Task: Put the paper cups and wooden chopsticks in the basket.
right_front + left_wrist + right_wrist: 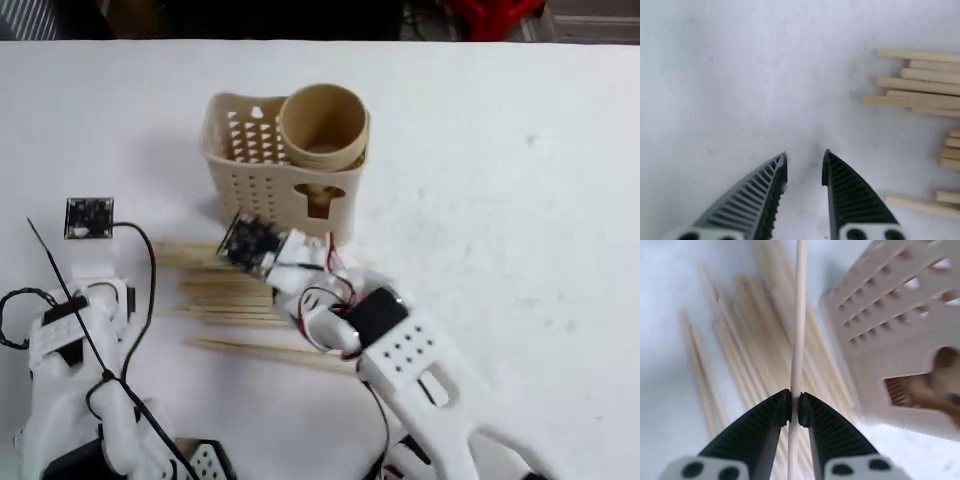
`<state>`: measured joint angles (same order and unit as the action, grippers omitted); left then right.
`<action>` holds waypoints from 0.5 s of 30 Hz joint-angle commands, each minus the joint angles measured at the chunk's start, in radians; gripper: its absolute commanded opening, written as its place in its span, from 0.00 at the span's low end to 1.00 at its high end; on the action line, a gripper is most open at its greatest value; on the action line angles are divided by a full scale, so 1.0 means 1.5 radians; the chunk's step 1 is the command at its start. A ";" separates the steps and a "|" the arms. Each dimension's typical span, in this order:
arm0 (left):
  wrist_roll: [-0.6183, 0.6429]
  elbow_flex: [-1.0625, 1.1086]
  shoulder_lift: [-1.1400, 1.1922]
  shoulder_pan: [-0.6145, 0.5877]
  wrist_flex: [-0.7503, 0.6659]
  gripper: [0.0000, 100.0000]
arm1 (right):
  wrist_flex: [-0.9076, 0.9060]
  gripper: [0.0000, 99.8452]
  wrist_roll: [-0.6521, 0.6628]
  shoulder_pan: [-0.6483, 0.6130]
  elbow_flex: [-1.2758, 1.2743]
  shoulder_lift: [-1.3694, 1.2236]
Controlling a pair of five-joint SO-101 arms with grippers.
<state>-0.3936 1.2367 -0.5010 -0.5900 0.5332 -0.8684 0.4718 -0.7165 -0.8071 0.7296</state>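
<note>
A beige perforated basket (262, 165) stands at the middle of the table with a paper cup (322, 125) in its right end. Several wooden chopsticks (228, 295) lie loose on the table in front of it. My right gripper (794, 408) is shut on one chopstick (800, 315), held above the pile (740, 355) beside the basket (890, 315). My left gripper (805, 162) is open over bare table, with the chopstick ends (920, 85) off to one side.
The right arm (410, 355) stretches from the front edge across the chopsticks toward the basket. The left arm (75, 340) stands at the front left with black cables around it. White table stretches right of the basket.
</note>
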 commanded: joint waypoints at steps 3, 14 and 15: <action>-0.007 -0.003 -0.002 -0.006 -0.012 0.13 | 0.008 0.02 -0.118 0.011 0.208 0.038; -0.007 -0.003 -0.002 -0.006 -0.012 0.13 | 0.393 0.02 -0.225 0.057 0.422 -0.205; -0.007 -0.003 -0.002 -0.006 -0.012 0.13 | 0.418 0.02 -0.225 0.057 0.433 -0.227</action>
<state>-0.3936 1.2367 -0.5010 -0.5900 0.5332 -0.3959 0.1450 -0.6429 -0.2409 0.4580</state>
